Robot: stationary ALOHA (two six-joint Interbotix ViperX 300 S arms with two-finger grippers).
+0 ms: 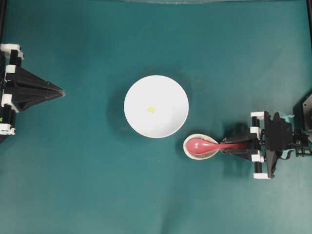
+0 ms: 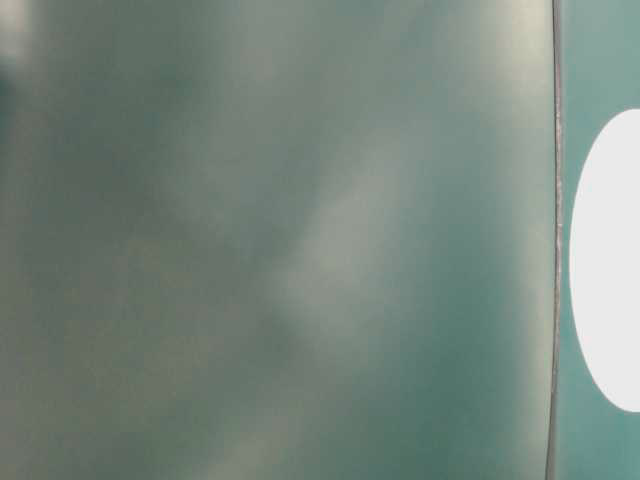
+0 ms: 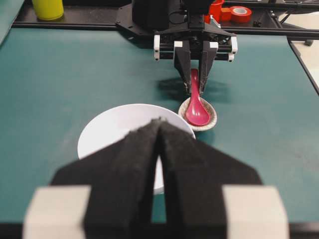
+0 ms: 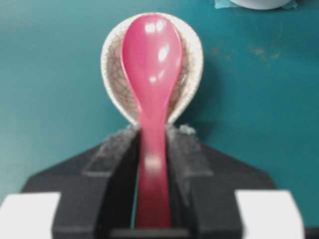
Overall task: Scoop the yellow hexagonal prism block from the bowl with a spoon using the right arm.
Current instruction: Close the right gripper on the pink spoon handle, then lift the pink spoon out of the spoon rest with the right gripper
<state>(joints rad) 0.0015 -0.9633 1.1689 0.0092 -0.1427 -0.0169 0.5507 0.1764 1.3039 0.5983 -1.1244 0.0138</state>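
Handle of the glossy pink-red soup spoon [image 4: 151, 99] sat between the black padded fingers [image 4: 117, 169] of the right gripper [image 4: 152, 149], seen closest in the right wrist view. The jaws stood pressed against both sides of the handle, so I judged them clamped on it. Grip point was the straight handle just behind the scoop. That looked the sensible place: the handle is narrow and flat-sided, while the scoop is rounded and would slide out. The spoon appeared stiff and hard-glazed, hence slippery against the foam, and likely brittle if dropped. A firm, level hold would suit it.

Beyond the fingers, the oval scoop lay inside the small speckled cream teardrop-shaped spoon rest [image 4: 192, 64], resting in its hollow. The rest sat on the teal table mat [image 1: 73, 185].

Further off, just beside the rest, stood the large glossy white round bowl [image 1: 156, 106]. Bowl and rest seemed near touching in the overhead view; I could not tell for certain. The tiny bright yellow hexagonal prism block [image 1: 152, 109] lay near the bowl's centre, much smaller than the scoop. I judged it very light and apt to skid on the smooth glaze, so the scoop edge should slide under it along the bowl floor.

Farthest away, at the left of the overhead view, the left gripper [image 1: 61, 91] lay well apart from the bowl, its black fingers brought together on nothing.
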